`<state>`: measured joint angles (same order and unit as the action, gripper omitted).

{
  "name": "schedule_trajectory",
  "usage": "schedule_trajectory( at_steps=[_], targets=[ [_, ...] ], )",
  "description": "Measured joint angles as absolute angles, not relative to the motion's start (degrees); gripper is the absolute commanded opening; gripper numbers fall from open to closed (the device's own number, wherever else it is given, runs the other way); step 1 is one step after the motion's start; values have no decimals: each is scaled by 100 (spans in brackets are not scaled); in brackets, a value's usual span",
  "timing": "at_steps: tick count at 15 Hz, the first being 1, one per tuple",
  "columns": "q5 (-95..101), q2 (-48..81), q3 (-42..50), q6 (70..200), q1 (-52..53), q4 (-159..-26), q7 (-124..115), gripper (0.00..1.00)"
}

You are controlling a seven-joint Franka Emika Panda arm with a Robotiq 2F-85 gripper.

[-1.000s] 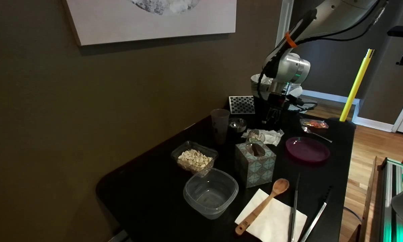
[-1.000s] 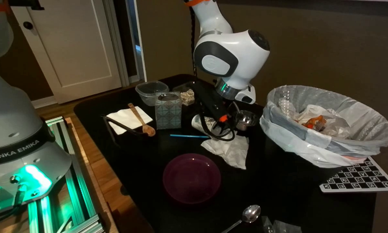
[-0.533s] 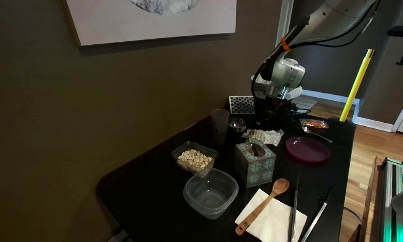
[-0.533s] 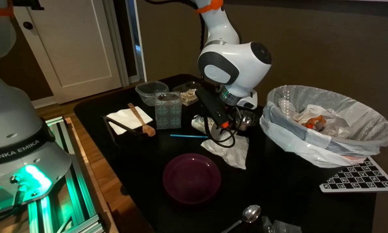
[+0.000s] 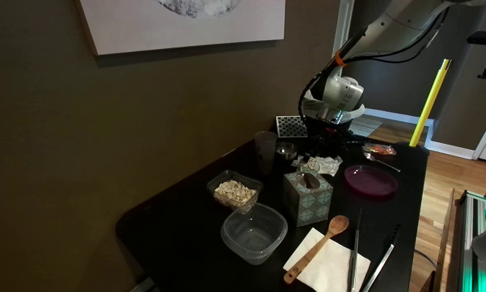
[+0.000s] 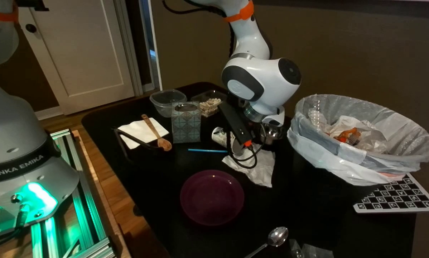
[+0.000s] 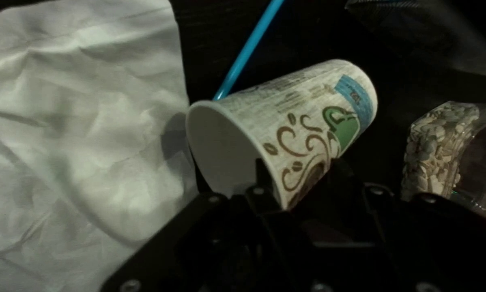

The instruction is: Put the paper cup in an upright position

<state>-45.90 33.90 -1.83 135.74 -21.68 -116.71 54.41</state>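
Note:
The paper cup (image 7: 299, 121), white with brown swirls and a green and blue print, lies on its side on the dark table. Its mouth faces the white napkin. My gripper (image 7: 302, 170) is low at the rim, one finger inside the mouth and the other outside along the wall. A gap still shows between the fingers, with the cup's wall in it, and I see no firm pinch. In an exterior view the cup (image 6: 220, 137) is partly covered by the gripper body, which hides the fingertips. Elsewhere the cup (image 5: 311, 165) shows behind the tissue box.
The crumpled napkin (image 7: 84, 121) and a blue straw (image 7: 247, 52) lie close to the cup. Around it stand the tissue box (image 5: 308, 200), a metal bowl (image 6: 273, 134), a tall frosted cup (image 5: 265, 152) and an oat container (image 5: 235, 192). A purple plate (image 6: 212, 197) and a lined bin (image 6: 343, 157) are nearby.
The arm has come down and its hand has tilted, bringing the gripper lower at the cup. The cup and the other table things have stayed in place.

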Motion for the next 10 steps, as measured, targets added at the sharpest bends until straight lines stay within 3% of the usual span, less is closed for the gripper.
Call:
schedule_trajectory(
  at_steps=[2,10],
  targets=[
    [-4592,3389,-188,13564,-2164,-11664,5486,2],
    [-4583,2855,-184,13689,-1853,-11900,5477,1]
  ],
)
